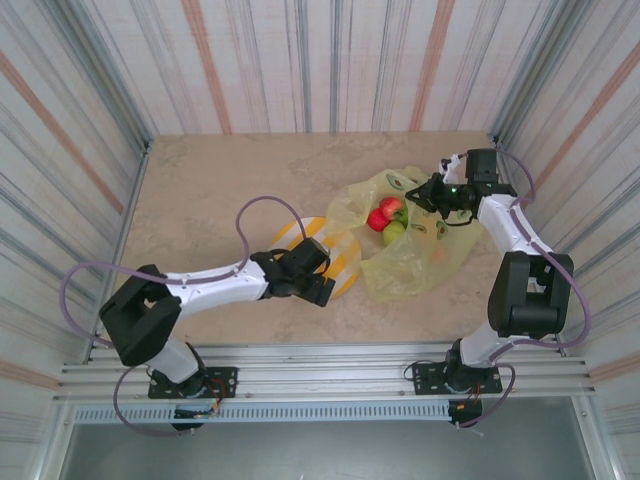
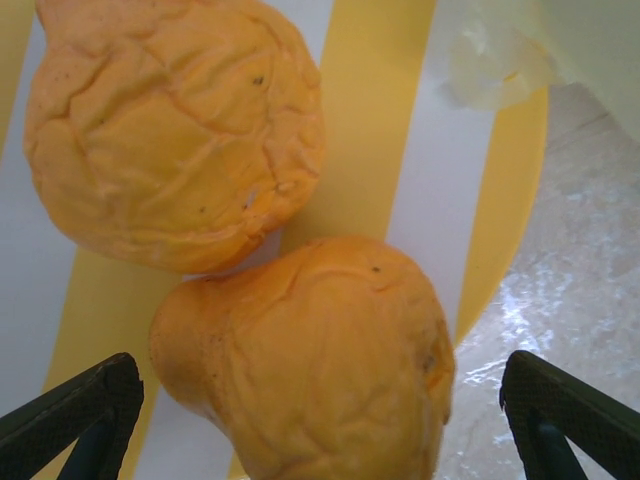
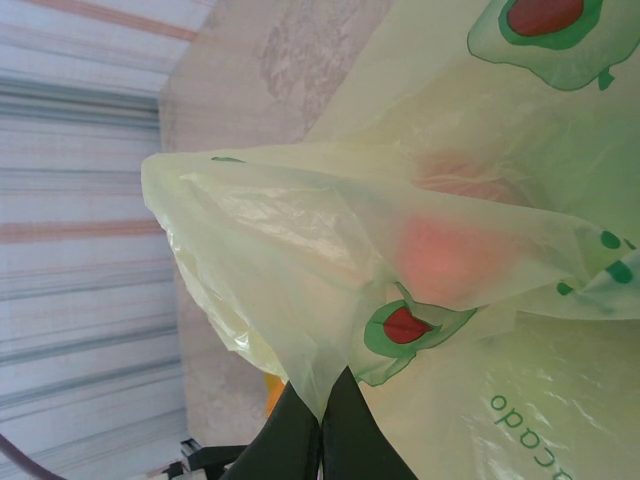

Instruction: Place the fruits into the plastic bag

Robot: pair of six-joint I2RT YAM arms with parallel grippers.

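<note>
Orange fruit (image 2: 310, 360), pear-shaped, sits right between the left gripper (image 2: 320, 420) fingers, which are spread wide, narrow end toward one finger. Second orange fruit (image 2: 170, 130) touches it just beyond. Both on the striped plate (image 2: 425, 200); left arm is nearer. Plastic bag (image 1: 410, 265) lies just right of the plate, its edge pinched by the closed right gripper (image 3: 322, 420), red and green fruits (image 1: 385, 222) inside. Beige table (image 1: 200, 200), walled on three sides.
</note>
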